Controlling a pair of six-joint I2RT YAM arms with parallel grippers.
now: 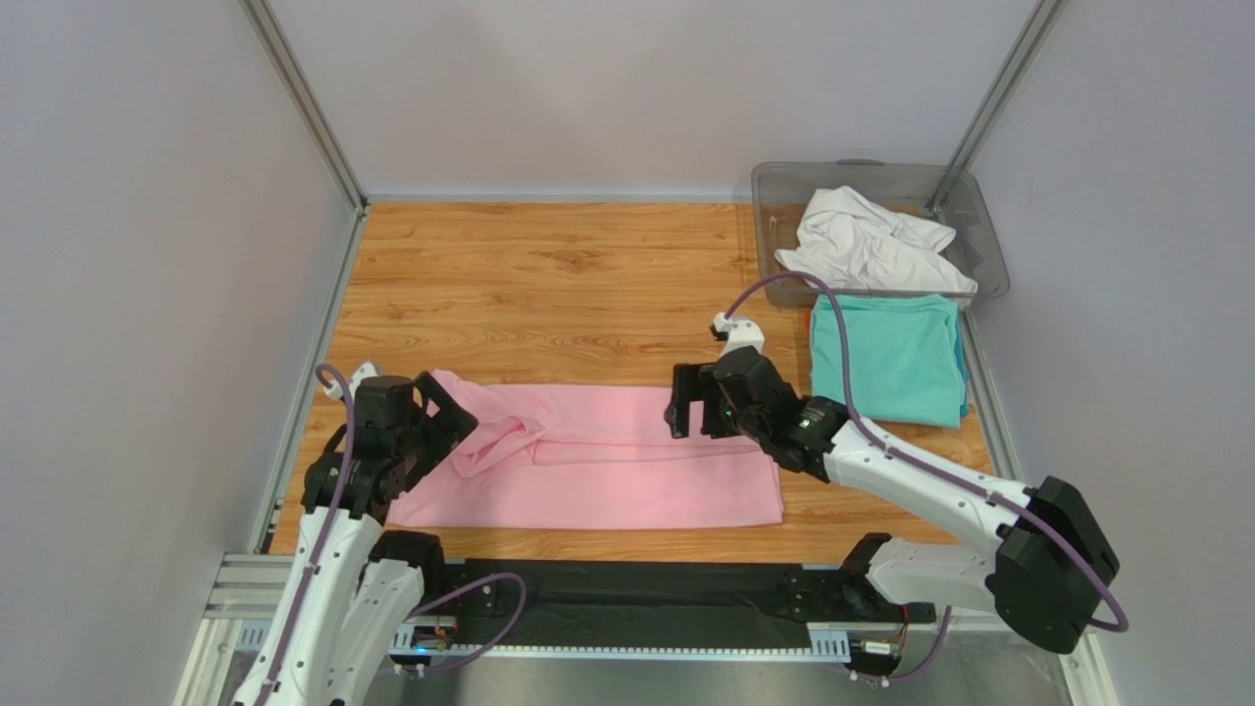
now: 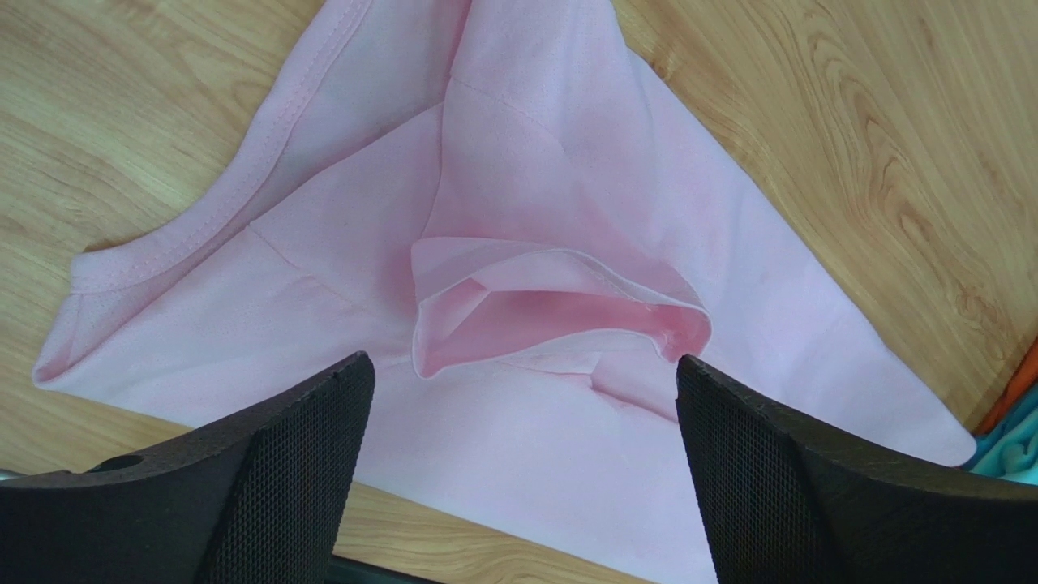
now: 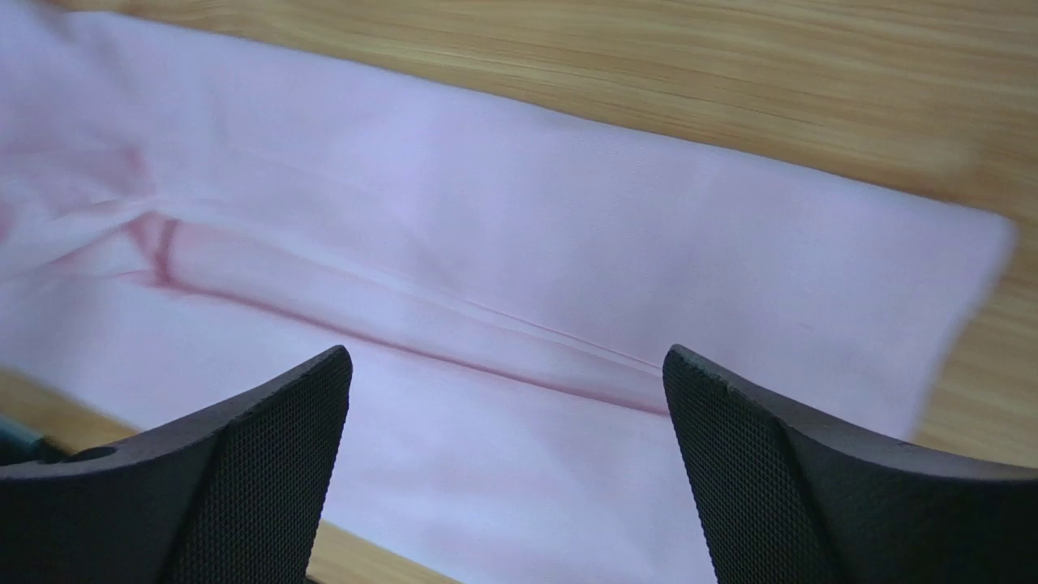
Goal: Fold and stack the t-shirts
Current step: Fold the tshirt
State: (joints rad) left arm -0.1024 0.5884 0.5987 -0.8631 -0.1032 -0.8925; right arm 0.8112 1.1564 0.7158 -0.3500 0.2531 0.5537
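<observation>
The pink shirt (image 1: 619,464) lies part-folded on the worktop (image 1: 560,280), long axis running left to right, with the left fingers (image 2: 280,462) spread and empty above its bunched sleeve end and the right fingers (image 3: 244,469) likewise spread and empty above the opposite end.

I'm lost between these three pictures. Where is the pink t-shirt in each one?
Top external: the pink t-shirt lies flat by the table's near edge, left of centre.
Left wrist: the pink t-shirt fills the middle, showing its collar and a loose sleeve opening.
Right wrist: the pink t-shirt spans the frame, with a long fold line.
Shared landmark: the wood-grain table bordering the shirt.
</observation>
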